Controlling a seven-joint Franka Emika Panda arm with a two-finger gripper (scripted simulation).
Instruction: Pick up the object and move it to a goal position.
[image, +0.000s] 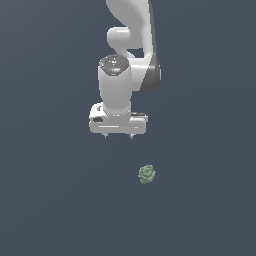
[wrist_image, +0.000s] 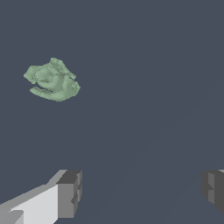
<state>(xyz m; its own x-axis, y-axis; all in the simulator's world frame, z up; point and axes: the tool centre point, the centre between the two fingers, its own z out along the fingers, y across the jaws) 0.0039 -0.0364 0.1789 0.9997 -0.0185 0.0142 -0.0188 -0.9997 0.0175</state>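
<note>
On the floor lies one object (image: 147, 174), apart from two spread jaws.

The object (image: 147, 174) is a muted, dusty green, its bumpy surface swirled like a rosette with paler ridges. The end effector (image: 118, 135) is glossy white, its fingertips (wrist_image: 70, 194) dark grey. The counter (image: 50, 200) is a flat slate blue-grey.
</note>
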